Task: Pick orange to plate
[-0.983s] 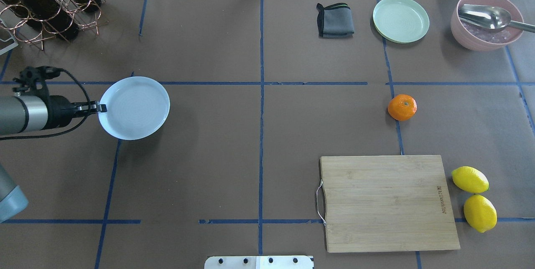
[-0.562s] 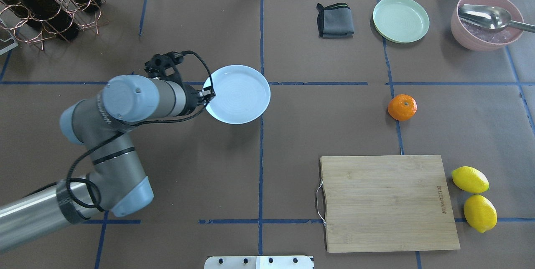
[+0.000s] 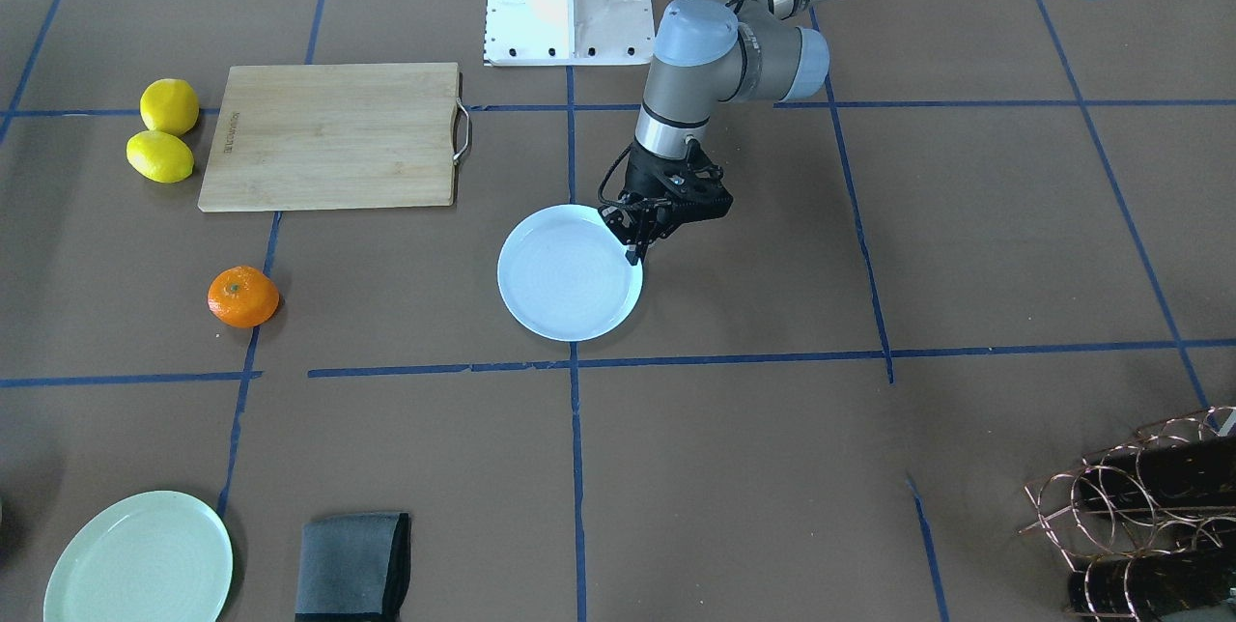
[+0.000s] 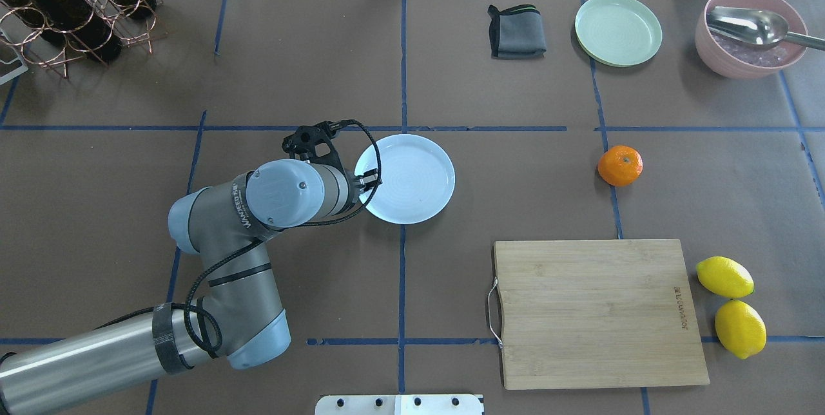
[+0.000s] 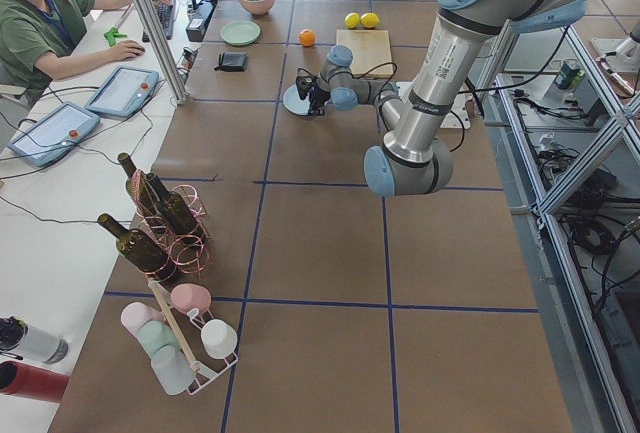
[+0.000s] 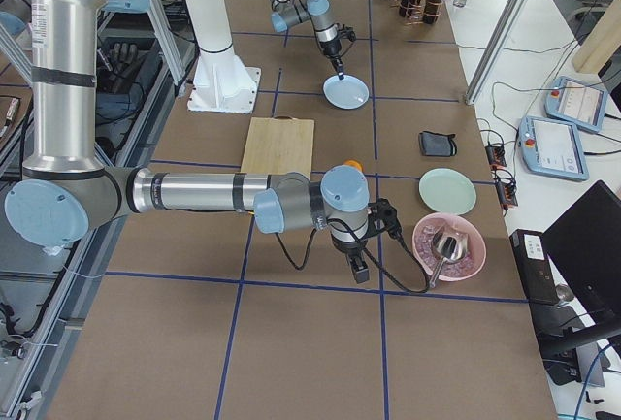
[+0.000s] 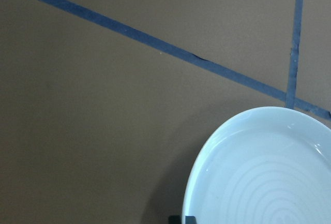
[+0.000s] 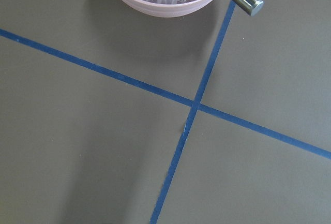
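- Left gripper (image 4: 368, 178) is clamped on the rim of the pale blue-white plate (image 4: 416, 173), on the edge nearest the arm; in the front-facing view we see its fingers (image 3: 632, 250) pinching that rim.
- We find the plate near the middle of the table (image 4: 290, 48), just beside the crossing of two blue tape lines; we cannot tell whether it touches the surface.
- We see the orange (image 4: 620, 165) sitting on the table on a tape line, well apart from the plate on the robot's right.
- It lies between the bamboo cutting board (image 4: 599, 312) and the pale green plate (image 4: 618, 29).
- Right gripper (image 6: 358, 271) hangs near the pink bowl (image 6: 448, 246); we cannot tell whether its fingers are apart or together.
- Two lemons (image 4: 725, 277) lie just beside the board's right edge.
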Available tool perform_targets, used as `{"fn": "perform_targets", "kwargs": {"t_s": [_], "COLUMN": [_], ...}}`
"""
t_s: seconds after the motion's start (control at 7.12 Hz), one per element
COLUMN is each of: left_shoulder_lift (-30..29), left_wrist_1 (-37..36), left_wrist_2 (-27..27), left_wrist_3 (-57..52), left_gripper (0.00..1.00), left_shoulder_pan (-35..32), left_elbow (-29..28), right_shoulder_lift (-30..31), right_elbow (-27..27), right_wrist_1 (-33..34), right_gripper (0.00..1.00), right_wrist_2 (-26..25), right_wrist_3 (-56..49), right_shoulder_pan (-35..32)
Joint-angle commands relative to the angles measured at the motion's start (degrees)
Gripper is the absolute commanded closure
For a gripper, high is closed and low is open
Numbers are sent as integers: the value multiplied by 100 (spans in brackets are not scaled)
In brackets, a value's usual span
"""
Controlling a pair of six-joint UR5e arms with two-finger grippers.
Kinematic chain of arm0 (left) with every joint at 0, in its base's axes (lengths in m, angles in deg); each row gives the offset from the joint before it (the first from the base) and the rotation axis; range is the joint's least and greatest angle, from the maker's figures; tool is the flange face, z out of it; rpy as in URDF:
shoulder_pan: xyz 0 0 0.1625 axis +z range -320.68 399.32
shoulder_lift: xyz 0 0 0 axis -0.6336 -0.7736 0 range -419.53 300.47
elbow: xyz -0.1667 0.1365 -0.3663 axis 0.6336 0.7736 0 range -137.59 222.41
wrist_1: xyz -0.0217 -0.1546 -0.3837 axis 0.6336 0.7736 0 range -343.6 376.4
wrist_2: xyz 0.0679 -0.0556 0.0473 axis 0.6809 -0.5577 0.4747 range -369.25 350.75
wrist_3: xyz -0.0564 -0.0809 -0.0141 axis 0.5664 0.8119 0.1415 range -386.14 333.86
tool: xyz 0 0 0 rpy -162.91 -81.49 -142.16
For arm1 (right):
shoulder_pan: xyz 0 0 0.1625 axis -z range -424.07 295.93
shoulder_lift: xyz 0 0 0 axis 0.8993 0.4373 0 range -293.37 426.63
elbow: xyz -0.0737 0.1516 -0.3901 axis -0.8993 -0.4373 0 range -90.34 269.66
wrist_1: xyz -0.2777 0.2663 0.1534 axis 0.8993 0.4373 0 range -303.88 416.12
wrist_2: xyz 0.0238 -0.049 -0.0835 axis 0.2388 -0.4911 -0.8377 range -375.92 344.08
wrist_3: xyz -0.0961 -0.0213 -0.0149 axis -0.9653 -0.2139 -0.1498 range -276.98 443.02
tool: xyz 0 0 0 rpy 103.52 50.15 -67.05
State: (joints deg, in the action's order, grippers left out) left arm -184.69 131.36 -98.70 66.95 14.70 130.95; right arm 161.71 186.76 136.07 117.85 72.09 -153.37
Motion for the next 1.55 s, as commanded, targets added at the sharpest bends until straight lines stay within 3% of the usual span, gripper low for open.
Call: {"fn": "perform_targets", "kwargs": {"t_s": [0.0, 0.14, 0.42, 0.56, 0.84, 0.98, 1.26, 1.4], "left_shoulder_lift": [9, 78, 734, 1112, 2165, 2614, 3258, 3365], "left_wrist_1": [-36, -227, -1261, -1597, -1680, -1688, -2194, -2372], "left_wrist_2": [-19, -194, -956, -1360, -2090, -2729, -5044, -5143], "left_wrist_3": [-410, -858, -2514, -3680, -5816, -7333, -8925, -9400], "left_gripper": [0, 0, 0, 0, 0, 0, 0, 0], "left_shoulder_pan": [-8, -60, -690, -1268, -2541, -3549, -5536, -5902], "left_elbow": [101, 398, 1739, 2233, 2685, 2643, 1586, 1379], "right_shoulder_lift": [2, 2, -24, -42, -42, -51, -68, -95], "right_elbow": [2, 2, 63, 63, 63, 72, 133, 220], "right_wrist_1": [4, 4, -110, -163, -216, -216, -216, -216], "right_gripper": [0, 0, 0, 0, 0, 0, 0, 0], "right_wrist_2": [9, 44, 70, 105, 185, 185, 193, 185], "right_wrist_3": [12, 12, 21, 65, 346, 355, 451, 652], "right_shoulder_pan": [0, 0, 9, 26, 105, 140, 184, 306]}}
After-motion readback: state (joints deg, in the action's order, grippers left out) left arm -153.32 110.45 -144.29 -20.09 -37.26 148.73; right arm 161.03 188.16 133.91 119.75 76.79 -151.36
